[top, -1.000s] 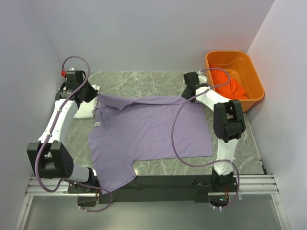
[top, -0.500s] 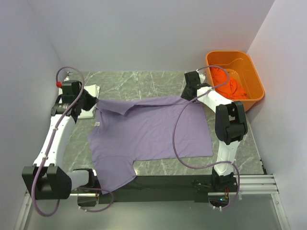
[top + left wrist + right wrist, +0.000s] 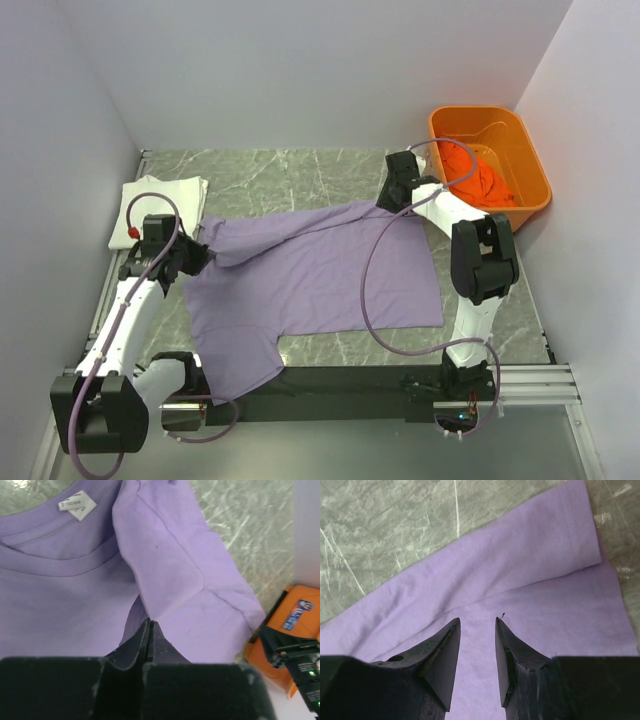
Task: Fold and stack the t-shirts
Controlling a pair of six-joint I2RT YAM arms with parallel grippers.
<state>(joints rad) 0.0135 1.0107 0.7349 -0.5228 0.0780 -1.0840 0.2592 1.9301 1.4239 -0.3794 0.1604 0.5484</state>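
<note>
Purple shirt (image 3: 320, 280): left of tub (image 3: 475, 109), long axis sideways, collar away from tub.
Left gripper (image 3: 149, 626): clamped on fold near collar.
Right gripper (image 3: 477, 625): half-spread, empty, over corner nearest tub.
Left wrist only: neck label (image 3: 75, 505).

Lavender tee (image 3: 175, 580) pinched in the left gripper (image 3: 149, 627) jaws = soft matt cloth w/ stitched seams. Right gripper (image 3: 477, 625) fingers (image 3: 442, 652): black matt plastic, bit grainy. Table (image 3: 395, 525) beyond those jaws looks like grey-green marble, slight sheen. Orange tub (image 3: 475, 113): smooth plastic.
</note>
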